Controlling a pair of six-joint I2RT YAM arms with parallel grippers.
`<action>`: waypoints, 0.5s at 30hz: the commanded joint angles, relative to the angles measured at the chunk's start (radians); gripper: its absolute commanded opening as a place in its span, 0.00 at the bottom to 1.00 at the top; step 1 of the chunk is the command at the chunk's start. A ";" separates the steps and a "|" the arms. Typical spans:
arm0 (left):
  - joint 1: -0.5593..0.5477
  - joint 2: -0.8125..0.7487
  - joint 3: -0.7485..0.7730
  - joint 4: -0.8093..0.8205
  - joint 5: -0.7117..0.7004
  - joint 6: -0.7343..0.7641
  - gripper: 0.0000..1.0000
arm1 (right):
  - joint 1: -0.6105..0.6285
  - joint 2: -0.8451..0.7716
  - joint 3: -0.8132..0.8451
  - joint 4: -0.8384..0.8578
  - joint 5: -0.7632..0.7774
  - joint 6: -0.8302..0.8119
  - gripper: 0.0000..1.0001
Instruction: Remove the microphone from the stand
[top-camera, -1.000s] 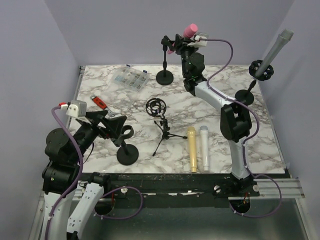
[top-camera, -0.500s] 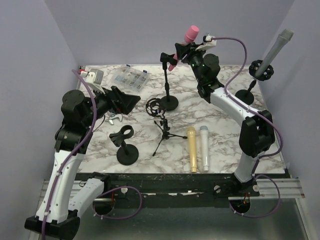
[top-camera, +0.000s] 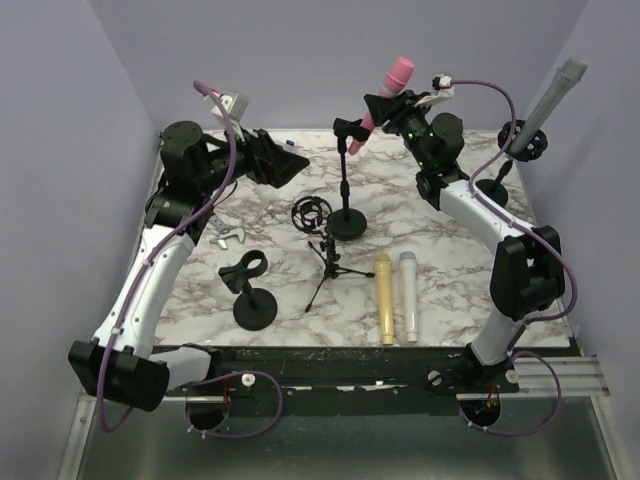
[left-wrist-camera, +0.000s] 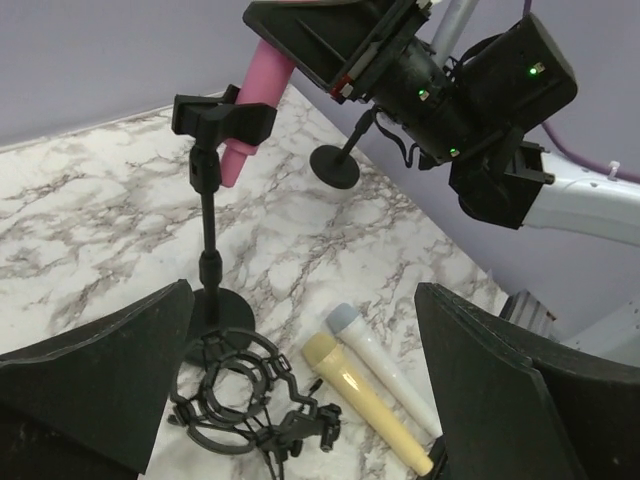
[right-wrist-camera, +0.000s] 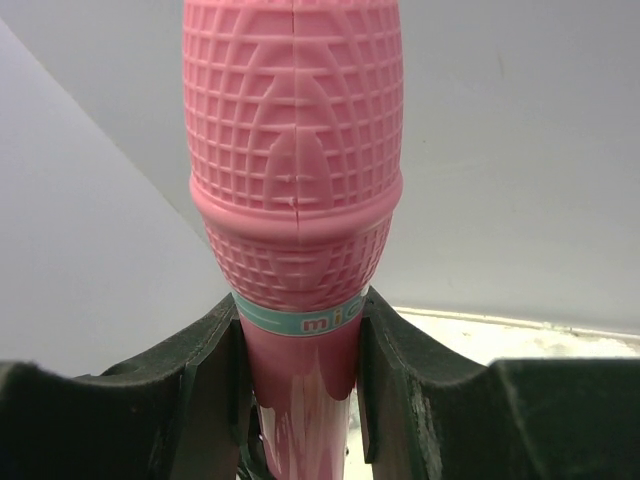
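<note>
The pink microphone (top-camera: 392, 82) slants up from the clip (top-camera: 350, 130) of a black stand (top-camera: 346, 190), whose round base (top-camera: 348, 223) rests mid-table. My right gripper (top-camera: 383, 103) is shut on the microphone just below its head; in the right wrist view the fingers (right-wrist-camera: 205, 375) press both sides of the pink microphone (right-wrist-camera: 295, 150). My left gripper (top-camera: 285, 165) hovers open to the left of the stand and holds nothing. In its view the microphone (left-wrist-camera: 258, 85) passes through the clip (left-wrist-camera: 222, 115), and the left gripper (left-wrist-camera: 305, 295) is wide apart.
A yellow microphone (top-camera: 383, 298) and a white one (top-camera: 408, 295) lie side by side at the front. A shock mount on a tripod (top-camera: 315, 218) stands beside the stand's base. A short clip stand (top-camera: 250, 290) is front left. A grey microphone (top-camera: 545, 105) sits on a stand at right.
My left arm has risen and swung to the back, toward the stand. My right gripper has moved forward with the pink microphone, and the stand has shifted forward with it.
</note>
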 joint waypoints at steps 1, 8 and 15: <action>-0.021 0.140 0.111 0.056 0.083 0.103 0.98 | -0.024 -0.058 -0.047 0.070 -0.095 0.076 0.01; -0.047 0.403 0.317 0.019 0.164 0.180 0.96 | -0.052 -0.102 -0.128 0.104 -0.203 0.111 0.01; -0.116 0.552 0.453 -0.063 0.189 0.264 0.98 | -0.062 -0.154 -0.205 0.116 -0.228 0.126 0.01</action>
